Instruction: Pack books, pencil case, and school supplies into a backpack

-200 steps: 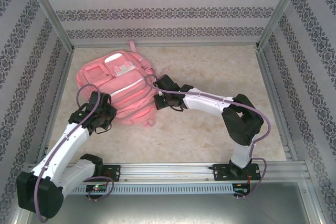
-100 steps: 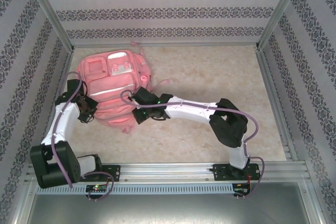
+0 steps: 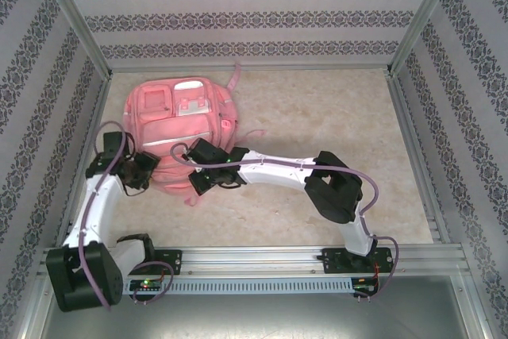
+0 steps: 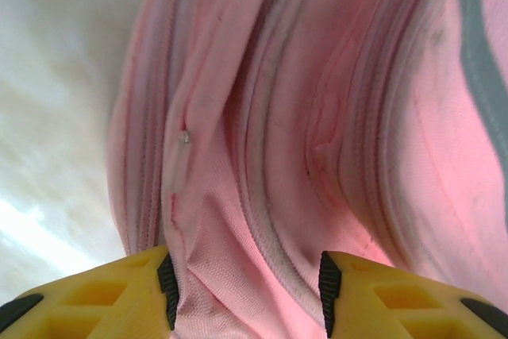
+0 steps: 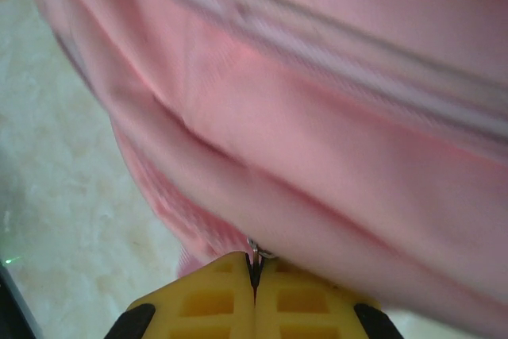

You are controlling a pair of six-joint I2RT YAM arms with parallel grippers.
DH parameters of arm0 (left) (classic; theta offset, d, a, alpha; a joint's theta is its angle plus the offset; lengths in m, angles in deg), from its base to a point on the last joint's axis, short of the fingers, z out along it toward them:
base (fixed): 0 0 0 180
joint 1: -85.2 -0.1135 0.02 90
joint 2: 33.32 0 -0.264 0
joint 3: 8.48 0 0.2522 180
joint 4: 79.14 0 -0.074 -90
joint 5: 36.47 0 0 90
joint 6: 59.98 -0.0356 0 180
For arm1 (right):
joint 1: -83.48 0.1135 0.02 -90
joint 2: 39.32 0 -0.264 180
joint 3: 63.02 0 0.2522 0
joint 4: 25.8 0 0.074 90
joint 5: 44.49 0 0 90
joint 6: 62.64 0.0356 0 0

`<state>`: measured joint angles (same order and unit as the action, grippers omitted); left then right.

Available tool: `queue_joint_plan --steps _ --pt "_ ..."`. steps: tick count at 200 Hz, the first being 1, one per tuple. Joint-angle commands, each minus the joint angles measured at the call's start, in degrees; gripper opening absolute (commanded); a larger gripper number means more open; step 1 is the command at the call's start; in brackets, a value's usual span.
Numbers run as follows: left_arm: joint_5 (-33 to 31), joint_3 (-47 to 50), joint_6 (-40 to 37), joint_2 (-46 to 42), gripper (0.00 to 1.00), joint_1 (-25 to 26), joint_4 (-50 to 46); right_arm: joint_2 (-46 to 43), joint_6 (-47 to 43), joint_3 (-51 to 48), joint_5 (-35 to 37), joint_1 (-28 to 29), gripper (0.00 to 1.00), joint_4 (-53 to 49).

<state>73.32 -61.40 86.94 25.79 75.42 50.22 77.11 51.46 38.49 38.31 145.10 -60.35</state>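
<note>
The pink backpack (image 3: 178,121) lies flat at the back left of the table, its front pockets facing up. My left gripper (image 3: 151,169) is at the bag's lower left edge. In the left wrist view this gripper (image 4: 246,299) stands open, with folds of the pink backpack (image 4: 302,117) and its zipper lines lying between the jaws. My right gripper (image 3: 194,182) is at the bag's near edge. The right wrist view shows the gripper (image 5: 255,275) shut on a small metal zipper pull (image 5: 257,248) of the backpack (image 5: 333,132). The books, pencil case and school supplies are out of view.
A metal frame and patterned walls enclose the beige table (image 3: 317,117). The left frame post (image 3: 94,132) runs close to the left arm's elbow. A pink strap (image 3: 235,75) pokes out behind the bag. Bare table shows to the right of the bag.
The backpack has turned more upright in the top view. My left gripper has opened, and its arm has folded back leftward. My right arm followed left, still shut on the pull.
</note>
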Motion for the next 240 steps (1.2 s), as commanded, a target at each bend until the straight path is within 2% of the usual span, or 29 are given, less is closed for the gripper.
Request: queue_joint_plan --steps 1,17,35,62,83,105,123,150,179,198,240 --pt "8.01 4.54 13.68 -2.28 0.51 6.33 7.54 -1.61 0.61 -0.82 -2.42 -0.37 0.00 1.10" --pt "7.22 5.68 18.18 -2.51 0.52 9.62 10.97 -1.81 0.45 -0.91 -2.61 -0.39 0.00 0.93" --pt "2.39 2.90 17.45 -3.07 0.52 12.42 6.56 -1.77 0.60 -1.19 -2.69 -0.37 0.00 1.07" --pt "-4.83 -1.53 11.94 -3.49 0.52 12.04 -2.44 -2.46 0.91 -2.08 -2.18 -0.37 0.00 1.46" --pt "-4.59 -3.12 11.25 -3.47 0.52 11.89 -4.94 -3.37 0.77 -3.15 -0.79 -0.61 0.00 1.20" --pt "-1.91 -2.22 15.19 -5.28 0.52 12.64 -4.35 -4.85 0.71 -5.22 -0.31 -1.59 0.00 1.71" --pt "-2.26 -1.06 19.63 -7.88 0.53 15.66 -3.82 -5.75 0.68 -6.47 -0.21 -2.10 0.00 2.21" --pt "-3.18 1.76 28.17 -10.16 0.51 22.82 0.75 -6.24 0.50 -7.32 -0.40 -2.21 0.00 2.72" --pt "-7.13 2.41 33.75 -6.77 0.53 30.89 6.24 -6.42 0.72 -7.89 -0.53 -2.22 0.00 3.30" --pt "-8.46 2.06 34.63 -3.02 0.53 32.43 9.05 -6.97 0.66 -8.33 -0.10 -2.21 0.00 3.33" --pt "-12.95 1.87 34.55 1.60 0.53 32.87 9.02 -8.47 1.08 -10.17 0.11 -2.65 0.00 3.91"
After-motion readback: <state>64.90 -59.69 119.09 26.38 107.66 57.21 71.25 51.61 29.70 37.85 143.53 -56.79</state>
